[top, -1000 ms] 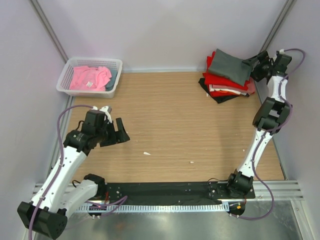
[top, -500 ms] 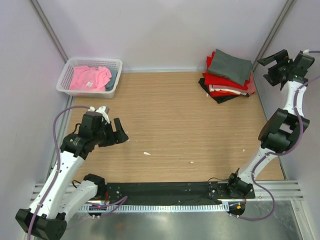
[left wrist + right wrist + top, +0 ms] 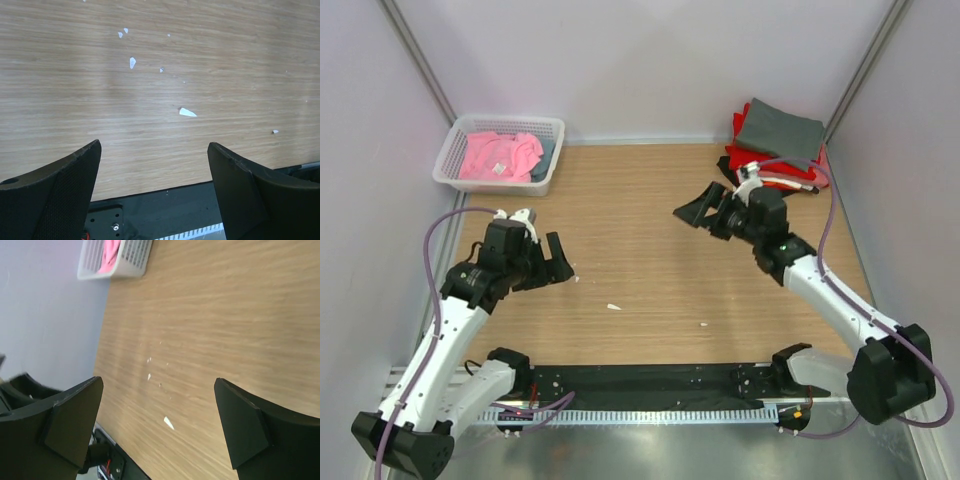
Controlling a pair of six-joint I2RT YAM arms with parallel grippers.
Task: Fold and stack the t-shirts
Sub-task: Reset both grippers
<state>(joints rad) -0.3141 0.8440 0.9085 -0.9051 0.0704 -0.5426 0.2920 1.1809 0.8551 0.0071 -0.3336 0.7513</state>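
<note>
An uneven stack of t-shirts (image 3: 775, 150) is seen in the far right corner of the table (image 3: 650, 260). It is topped by a dark grey shirt (image 3: 778, 128), folded flat into a soft rectangle. Bright red shirts (image 3: 752, 160) are layered beneath it, their edges showing at the left and front. A pink shirt (image 3: 500, 155) is left crumpled in the white latticed plastic basket (image 3: 455, 140) at the far left corner, with a darker bluish cloth (image 3: 548, 152) tucked against the basket's right wall.

The table is faced in pale wood-grain laminate, smooth and matte, and is dotted with small white flecks (image 3: 187, 112) that look like paper scraps. A black base strip (image 3: 650, 378) is laid along the near edge.

The left gripper (image 3: 560, 265) is held over the left side of the table, well apart from every garment. Its black, finely textured wedge-shaped fingers (image 3: 65, 185) are spread wide, with nothing between them — only bare laminate is framed in the gap.

The right gripper (image 3: 695, 205) is pointed leftward just in front of the stack, with no shirt touched. Its fingers (image 3: 65, 415) are likewise parted to their widest and nothing is gripped — wood grain and the distant basket are seen through the gap.
</note>
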